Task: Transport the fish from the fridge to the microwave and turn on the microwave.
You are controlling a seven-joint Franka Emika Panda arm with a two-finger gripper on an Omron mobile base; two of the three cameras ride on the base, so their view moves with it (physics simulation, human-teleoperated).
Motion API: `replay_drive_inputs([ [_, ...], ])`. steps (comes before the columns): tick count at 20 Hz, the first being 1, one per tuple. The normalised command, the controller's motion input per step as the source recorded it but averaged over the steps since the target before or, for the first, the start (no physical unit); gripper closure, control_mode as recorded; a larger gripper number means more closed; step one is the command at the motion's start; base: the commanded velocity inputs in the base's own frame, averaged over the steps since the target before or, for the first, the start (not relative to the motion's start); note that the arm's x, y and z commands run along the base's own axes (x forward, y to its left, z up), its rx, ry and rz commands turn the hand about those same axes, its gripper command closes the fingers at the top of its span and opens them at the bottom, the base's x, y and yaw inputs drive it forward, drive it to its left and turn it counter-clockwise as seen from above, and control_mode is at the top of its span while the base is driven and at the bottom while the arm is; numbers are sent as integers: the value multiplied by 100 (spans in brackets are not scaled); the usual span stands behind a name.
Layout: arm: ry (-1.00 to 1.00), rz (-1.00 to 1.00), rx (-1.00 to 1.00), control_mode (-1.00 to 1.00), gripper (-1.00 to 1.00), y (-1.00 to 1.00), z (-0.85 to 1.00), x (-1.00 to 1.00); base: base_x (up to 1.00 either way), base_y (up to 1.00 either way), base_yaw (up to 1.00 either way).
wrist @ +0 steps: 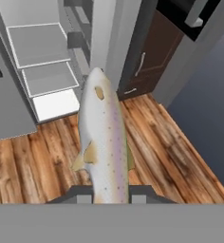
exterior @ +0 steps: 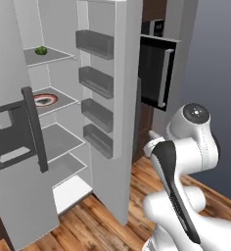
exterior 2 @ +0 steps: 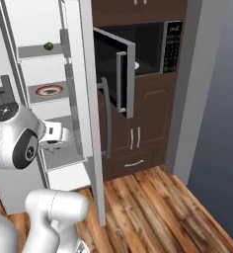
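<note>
The gripper (wrist: 111, 194) is clamped on the fish (wrist: 104, 142): in the hand view the pale, speckled fish rises from between the two dark finger tips, its tail end pinched between them and its head pointing away toward the fridge (exterior: 112, 98). The fish hangs in the air above the wooden floor (wrist: 166, 152), outside the fridge and clear of its shelves.

The fridge stands with its right door swung open. In the left base view a small green item (exterior: 41, 50) sits on an upper shelf, and a plate (exterior: 45, 100) with a red-brown rim rests on the shelf below it. The lower shelves show white and bare.

To the right of the fridge, the microwave (exterior 2: 153, 49) is set into brown cabinets (exterior 2: 143, 133). Its door (exterior 2: 116, 74) stands open, swung out to the left, with the black cavity exposed and a white turntable (exterior 2: 136, 64) partly visible inside. The keypad strip (exterior 2: 172, 45) runs down its right side.
</note>
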Motion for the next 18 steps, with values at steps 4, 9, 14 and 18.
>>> replay_drive_inputs([
  [4, 0, 0, 0, 100, 100, 0, 0, 0, -1, -42, -8],
  [9, 0, 0, 0, 100, 100, 0, 0, 0, 4, -57, -1],
  [14, 0, 0, 0, 100, 100, 0, 0, 0, 8, -62, -1],
  [18, 0, 0, 0, 100, 100, 0, 0, 0, 11, -63, 0],
])
